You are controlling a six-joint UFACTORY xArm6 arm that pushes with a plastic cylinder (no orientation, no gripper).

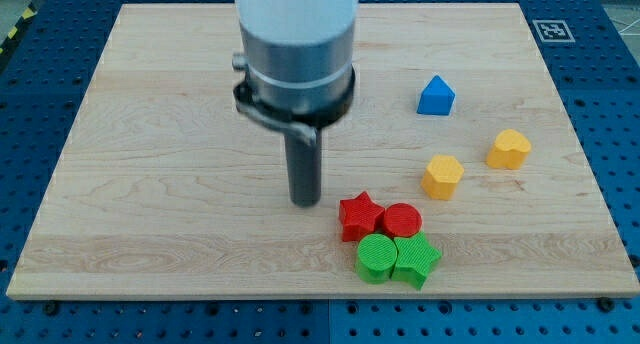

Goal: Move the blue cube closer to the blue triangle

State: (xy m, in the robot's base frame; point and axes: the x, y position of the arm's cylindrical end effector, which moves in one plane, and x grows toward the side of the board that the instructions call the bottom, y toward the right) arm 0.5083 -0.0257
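- Near the middle of the tabletop, your rod stands straight up; my tip sits just left of the red star.
- Your arm has no hand to close.
- Blue triangle sits far right.
- Blue cube cannot be seen.

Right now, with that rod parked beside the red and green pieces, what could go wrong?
No blue cube shows; my arm may hide it, so any push would be a guess. My tip sits just left of the red star; sliding toward the view's right would likely shove it. The yellow blocks near the blue triangle could get bumped too.
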